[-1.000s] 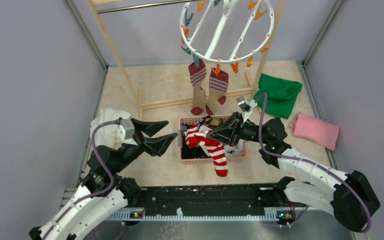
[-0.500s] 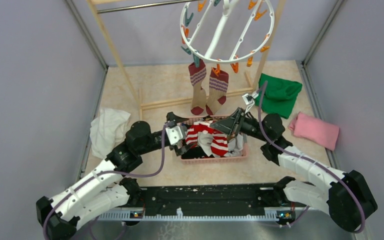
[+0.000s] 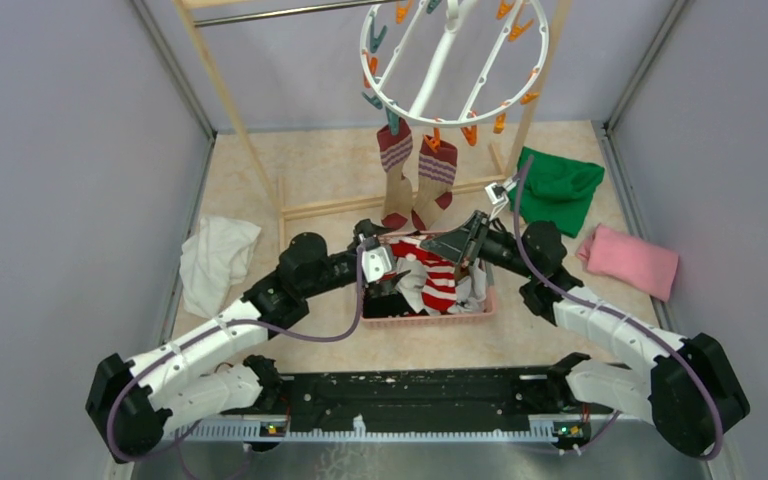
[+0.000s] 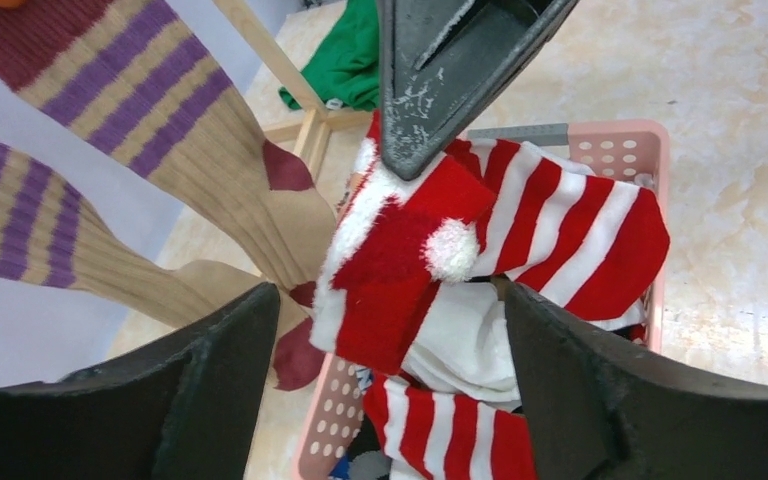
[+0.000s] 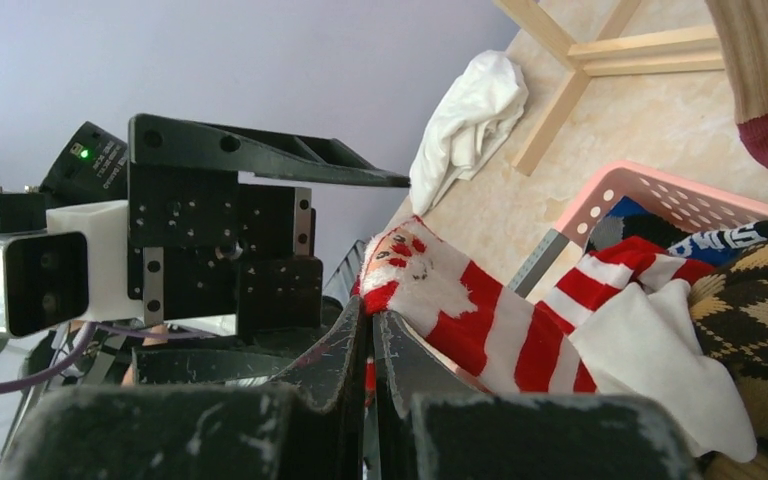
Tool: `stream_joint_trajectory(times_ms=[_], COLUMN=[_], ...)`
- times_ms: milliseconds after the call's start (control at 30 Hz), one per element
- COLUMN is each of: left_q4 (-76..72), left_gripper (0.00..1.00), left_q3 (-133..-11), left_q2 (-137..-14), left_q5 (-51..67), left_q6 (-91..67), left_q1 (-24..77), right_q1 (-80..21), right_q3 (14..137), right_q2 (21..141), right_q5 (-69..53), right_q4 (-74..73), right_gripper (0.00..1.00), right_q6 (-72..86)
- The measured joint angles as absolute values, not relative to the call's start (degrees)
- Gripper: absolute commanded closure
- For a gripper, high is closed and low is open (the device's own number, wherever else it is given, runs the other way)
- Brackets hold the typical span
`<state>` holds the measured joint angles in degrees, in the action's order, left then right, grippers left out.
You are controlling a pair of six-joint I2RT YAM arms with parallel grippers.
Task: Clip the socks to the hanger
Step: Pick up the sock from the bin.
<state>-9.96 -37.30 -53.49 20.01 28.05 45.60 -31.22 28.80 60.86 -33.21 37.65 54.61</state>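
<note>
Right pincer (image 5: pixel 370 318) clamped on red-and-white sock (image 4: pixel 570 215) at cuff, over basket (image 4: pixel 652 140). Left pincer (image 4: pixel 385 300) gapes wide, facing it. Sock likely light, limp, stretchy: grip thick cuff edge, not dangling toe.

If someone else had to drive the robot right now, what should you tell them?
Left end effector: open, its fingers either side of the red-and-white sock, not gripping.
Right end effector: shut on that sock, holding it over the pink basket.
Done: two tan striped socks hang clipped on the hanger.
Left to do: clip this sock, then the rest in the basket.
</note>
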Motion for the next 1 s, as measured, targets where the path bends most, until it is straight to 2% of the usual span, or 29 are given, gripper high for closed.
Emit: stream_joint_trajectory(times_ms=[100, 300, 467, 600, 633, 767, 900, 1000], left_q4=[-10.74, -10.83, -11.16, -11.38, -11.42, -10.81, -6.15, -1.80], left_gripper=[0.39, 0.59, 1.00, 1.00, 1.00, 1.00, 1.00, 1.00], left_q3=[-37.41, -38.65, -38.70, -38.89, -38.92, -39.38, -41.89, -44.42], left_q2=[-55.81, -59.59, -59.68, -59.86, -59.86, -59.86, -59.72, -59.72], left_q5=[19.90, 18.79, 18.11, 18.11, 18.11, 17.65, 18.39, 20.34], left_q6=[28.12, 28.05, 27.62, 26.55, 25.78, 21.98, 16.19, 10.61], left_q1=[45.87, 46.00, 46.09, 46.15, 46.15, 46.19, 46.15, 45.63], right_q1=[-30.92, -30.57, -30.37, -30.11, -30.09, -29.56, -28.27, -27.57], right_q3=[29.47, 30.13, 30.13, 30.13, 30.13, 30.13, 30.09, 30.06], right_q2=[61.87, 62.52, 62.54, 62.54, 62.54, 62.52, 62.13, 60.49], right_q5=[-33.26, -33.41, -33.47, -33.47, -33.45, -33.80, -37.04, -41.76], right_q4=[37.80, 38.06, 38.09, 38.06, 38.09, 38.11, 39.33, 40.27], right_gripper=[1.00, 1.00, 1.00, 1.00, 0.97, 0.80, 0.59, 0.50], right_q6=[54.94, 55.40, 55.61, 55.61, 55.61, 55.55, 53.12, 48.38])
